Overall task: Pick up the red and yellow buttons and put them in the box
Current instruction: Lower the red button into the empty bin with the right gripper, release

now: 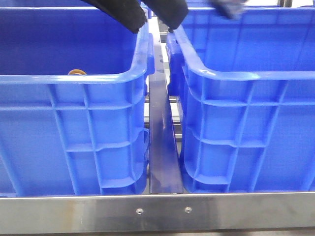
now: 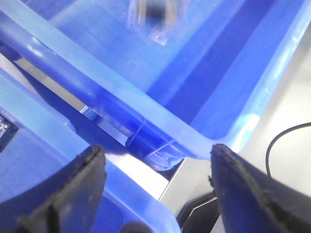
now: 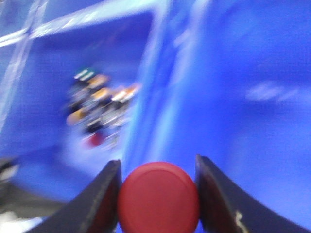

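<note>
The right gripper (image 3: 158,194) clamps the red button (image 3: 158,198) — carried over a crate (image 3: 252,97), likely for dropping. The left gripper (image 2: 158,189) hangs spread, empty, over the crate rims.

I get bright, even light and a sharp front view; the right wrist view is badly smeared, probably motion, right side worst.
</note>
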### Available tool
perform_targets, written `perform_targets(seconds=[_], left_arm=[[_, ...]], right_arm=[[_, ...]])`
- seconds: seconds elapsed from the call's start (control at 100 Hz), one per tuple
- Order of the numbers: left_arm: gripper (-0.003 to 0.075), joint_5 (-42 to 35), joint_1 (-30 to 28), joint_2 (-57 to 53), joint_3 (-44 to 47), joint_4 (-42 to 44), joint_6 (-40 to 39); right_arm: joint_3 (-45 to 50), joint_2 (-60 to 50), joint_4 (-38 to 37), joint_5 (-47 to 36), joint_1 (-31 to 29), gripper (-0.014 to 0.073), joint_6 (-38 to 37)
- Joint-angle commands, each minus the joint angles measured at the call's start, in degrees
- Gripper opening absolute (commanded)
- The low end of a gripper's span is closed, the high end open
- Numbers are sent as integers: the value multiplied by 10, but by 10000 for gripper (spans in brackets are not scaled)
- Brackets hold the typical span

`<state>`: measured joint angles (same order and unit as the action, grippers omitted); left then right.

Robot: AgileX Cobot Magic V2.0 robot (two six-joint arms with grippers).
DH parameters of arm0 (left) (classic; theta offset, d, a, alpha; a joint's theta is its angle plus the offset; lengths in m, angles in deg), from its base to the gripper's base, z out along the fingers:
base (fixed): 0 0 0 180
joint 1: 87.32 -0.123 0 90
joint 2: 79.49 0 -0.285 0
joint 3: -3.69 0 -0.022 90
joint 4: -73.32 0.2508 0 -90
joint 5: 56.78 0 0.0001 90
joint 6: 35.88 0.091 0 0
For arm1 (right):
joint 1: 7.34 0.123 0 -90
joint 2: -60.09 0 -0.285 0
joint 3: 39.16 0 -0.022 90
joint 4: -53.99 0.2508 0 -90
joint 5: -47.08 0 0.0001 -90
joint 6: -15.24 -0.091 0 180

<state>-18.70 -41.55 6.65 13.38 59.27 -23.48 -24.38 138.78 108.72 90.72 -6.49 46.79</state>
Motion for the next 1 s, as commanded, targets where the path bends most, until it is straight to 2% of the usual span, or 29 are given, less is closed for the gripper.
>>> perform_targets(seconds=[0.0, 0.1, 0.3, 0.49, 0.72, 0.99], left_arm=[[445, -37, 5, -17, -17, -12, -1], [438, -37, 5, -17, -17, -12, -1], [438, -37, 5, -17, -17, -12, -1], [438, -38, 5, -17, -17, -12, -1], [438, -39, 5, -17, -17, -12, -1], [438, -39, 5, -17, -17, -12, -1]], right_arm=[[-15, -20, -16, -57, -10, 204, 35], [5, -19, -48, -121, -10, 203, 51], [66, -6, -50, -281, -9, 203, 91], [65, 37, -50, -368, -4, 203, 120], [64, 103, -50, -483, 32, 203, 140], [28, 186, -50, -516, 61, 203, 140]])
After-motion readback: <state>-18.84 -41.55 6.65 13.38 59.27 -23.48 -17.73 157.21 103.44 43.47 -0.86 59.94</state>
